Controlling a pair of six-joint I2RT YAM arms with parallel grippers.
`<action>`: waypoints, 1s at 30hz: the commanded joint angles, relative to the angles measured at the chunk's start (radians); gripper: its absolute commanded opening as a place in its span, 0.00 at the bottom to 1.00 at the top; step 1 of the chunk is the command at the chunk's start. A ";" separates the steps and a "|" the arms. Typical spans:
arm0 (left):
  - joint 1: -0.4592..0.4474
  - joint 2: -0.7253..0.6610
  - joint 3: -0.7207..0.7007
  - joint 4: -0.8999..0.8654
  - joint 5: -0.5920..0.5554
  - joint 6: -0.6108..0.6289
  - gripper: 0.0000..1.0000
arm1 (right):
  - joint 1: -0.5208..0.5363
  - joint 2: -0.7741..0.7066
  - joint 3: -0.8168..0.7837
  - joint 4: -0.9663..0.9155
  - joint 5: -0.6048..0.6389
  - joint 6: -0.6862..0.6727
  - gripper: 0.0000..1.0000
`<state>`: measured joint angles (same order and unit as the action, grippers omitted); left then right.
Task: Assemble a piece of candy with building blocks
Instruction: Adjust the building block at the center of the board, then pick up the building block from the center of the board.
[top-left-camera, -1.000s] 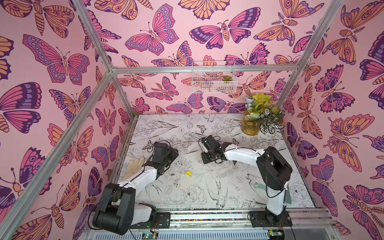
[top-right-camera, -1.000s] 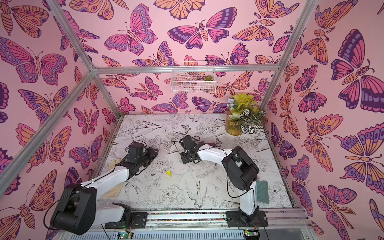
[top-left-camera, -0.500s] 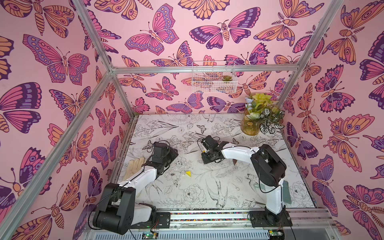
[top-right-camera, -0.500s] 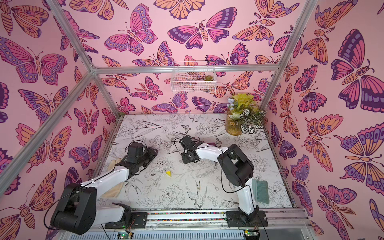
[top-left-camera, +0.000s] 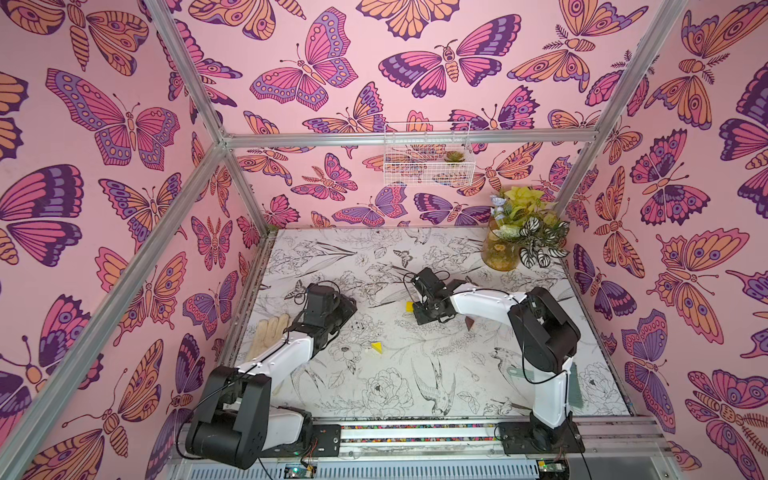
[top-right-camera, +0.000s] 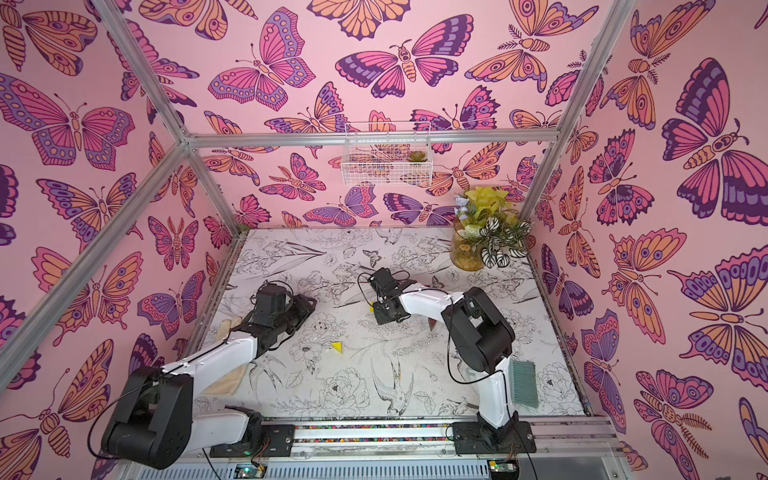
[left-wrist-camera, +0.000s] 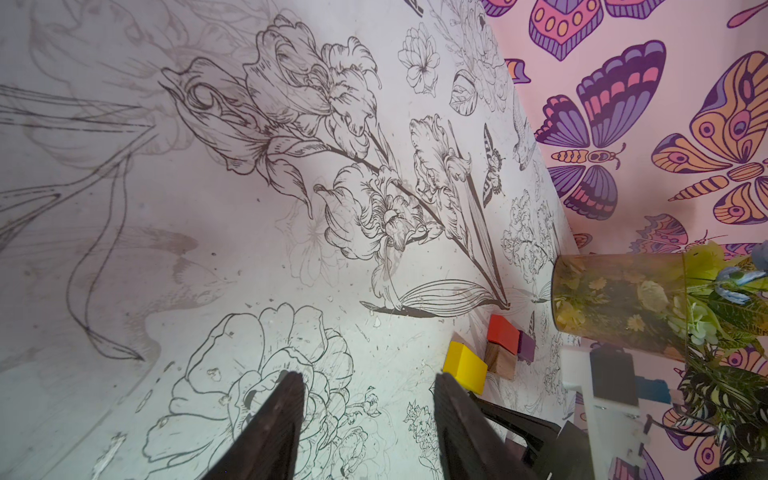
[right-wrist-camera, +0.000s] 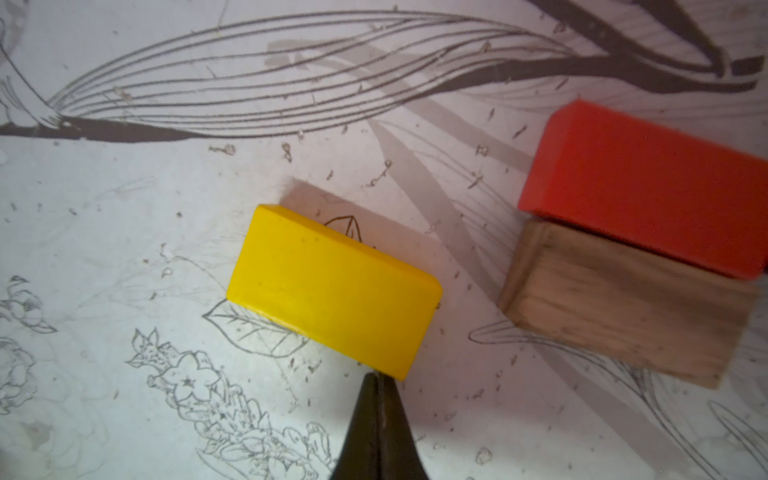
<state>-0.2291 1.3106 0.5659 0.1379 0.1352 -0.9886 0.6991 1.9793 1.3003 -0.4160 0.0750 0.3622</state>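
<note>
Top views, right hand: the right hand (top-left-camera: 414, 309) is reaching low over the middle of the counter (top-left-camera: 415, 395), with its tip at the yellow block (top-left-camera: 410, 306). The arm is hiding the other rectangular blocks.
Top views, triangles: in both top views the yellow triangle (top-left-camera: 377, 347) is lying loose between the arms. The dark brown triangle (top-left-camera: 469, 322) is showing beside the right forearm, also unplaced.
Top views, left hand: the left hand (top-right-camera: 307, 307) is hovering near the counter's left edge, beside a pale glove (top-left-camera: 268, 332).
Left wrist, grip: its fingers (left-wrist-camera: 286, 419) are standing partly spread, pinching nothing, over bare printed flowers.
Left wrist, candy body: the red block (left-wrist-camera: 503, 333) and purple block (left-wrist-camera: 527, 347) are lying end to end. The plain-wood block (left-wrist-camera: 500, 365) is touching the red one's side, and the yellow block is sitting near them but apart.
Right wrist, grip: the fingertips are pressed together and holding nothing, and they are meeting the yellow block's long edge near a corner.
Right wrist, gap: the yellow block is lying skewed, with bare counter separating it from the red and plain-wood pair.
Step in hand: the right hand is probably nudging the yellow block in as the body's fourth piece, and both triangles are waiting.
Next move: the block is needing a push that also squares it, since contact near a corner is likely to spin it. The push must not shift the seated blocks. Whether the slot beside the purple block is free cannot be told.
</note>
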 joint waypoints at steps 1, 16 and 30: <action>0.007 0.002 -0.002 0.013 0.009 -0.001 0.54 | -0.006 -0.049 -0.005 -0.029 0.021 -0.014 0.00; 0.032 -0.028 -0.027 0.014 0.022 0.003 0.55 | 0.023 -0.114 0.038 -0.008 -0.037 0.133 0.94; 0.056 -0.095 -0.055 0.001 0.035 0.005 0.56 | 0.113 0.018 0.212 -0.180 0.288 0.331 0.88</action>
<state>-0.1814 1.2324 0.5293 0.1417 0.1608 -0.9886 0.8162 1.9625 1.4605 -0.5228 0.2752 0.6407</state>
